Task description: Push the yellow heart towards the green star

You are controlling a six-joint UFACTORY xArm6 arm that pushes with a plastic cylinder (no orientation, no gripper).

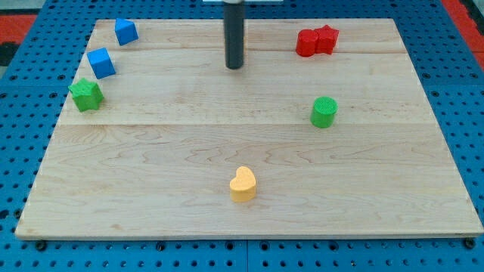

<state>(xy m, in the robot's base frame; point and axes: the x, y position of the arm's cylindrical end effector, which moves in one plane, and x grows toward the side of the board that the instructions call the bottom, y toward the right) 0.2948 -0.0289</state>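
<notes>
The yellow heart [243,184] lies near the view's bottom centre of the wooden board [151,166]. The green star [86,94] sits near the board's left edge, far to the upper left of the heart. My tip [235,66] is the lower end of the dark rod near the view's top centre, well above the heart and far to the right of the star, touching no block.
Two blue blocks [100,63] [125,31] lie above the green star at the view's top left. Two red blocks [317,41] sit together at the top right. A green cylinder [324,112] stands at the right of centre.
</notes>
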